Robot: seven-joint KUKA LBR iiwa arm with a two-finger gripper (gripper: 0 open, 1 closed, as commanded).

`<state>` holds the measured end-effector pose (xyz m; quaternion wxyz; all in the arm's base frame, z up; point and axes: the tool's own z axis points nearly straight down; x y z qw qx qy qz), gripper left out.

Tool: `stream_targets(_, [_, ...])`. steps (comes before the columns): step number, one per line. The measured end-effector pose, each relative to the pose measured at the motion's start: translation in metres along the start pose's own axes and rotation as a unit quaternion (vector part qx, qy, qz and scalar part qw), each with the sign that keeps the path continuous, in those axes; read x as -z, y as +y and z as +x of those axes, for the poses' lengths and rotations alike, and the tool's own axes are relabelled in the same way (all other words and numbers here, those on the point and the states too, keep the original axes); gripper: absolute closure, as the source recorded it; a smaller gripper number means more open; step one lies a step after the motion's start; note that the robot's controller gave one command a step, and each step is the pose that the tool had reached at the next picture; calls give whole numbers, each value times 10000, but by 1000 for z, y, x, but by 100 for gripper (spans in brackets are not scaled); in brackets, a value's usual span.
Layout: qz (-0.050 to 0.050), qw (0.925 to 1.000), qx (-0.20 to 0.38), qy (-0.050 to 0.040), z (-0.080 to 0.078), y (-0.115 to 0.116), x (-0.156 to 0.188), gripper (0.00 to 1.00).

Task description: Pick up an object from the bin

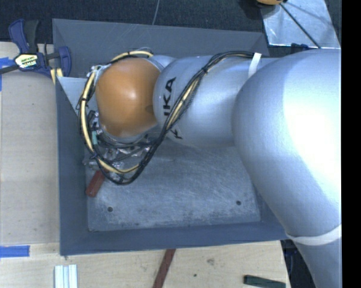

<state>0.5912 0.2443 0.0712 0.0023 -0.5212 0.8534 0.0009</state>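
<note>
cannot tell if the jaws gape beneath the orange cover (128, 98), near a reddish-brown stick (95, 185).

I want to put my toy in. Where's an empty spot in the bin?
The bin's grey floor is bare between the arm and the near wall, right of the reddish-brown stick. The left end is crowded: the arm's wrist hangs by that stick.

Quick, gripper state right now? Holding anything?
Gripper: cannot be told, open or shut; it sits low at the left of the bin, right by a small reddish-brown piece.
</note>
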Motion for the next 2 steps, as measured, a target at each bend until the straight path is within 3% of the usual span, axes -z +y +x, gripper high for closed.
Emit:
stream_targets(1, [-1,10000,-2,1,0,0,0,100])
stream_targets(2, [3,9999,148,4,-12,-24,135,100])
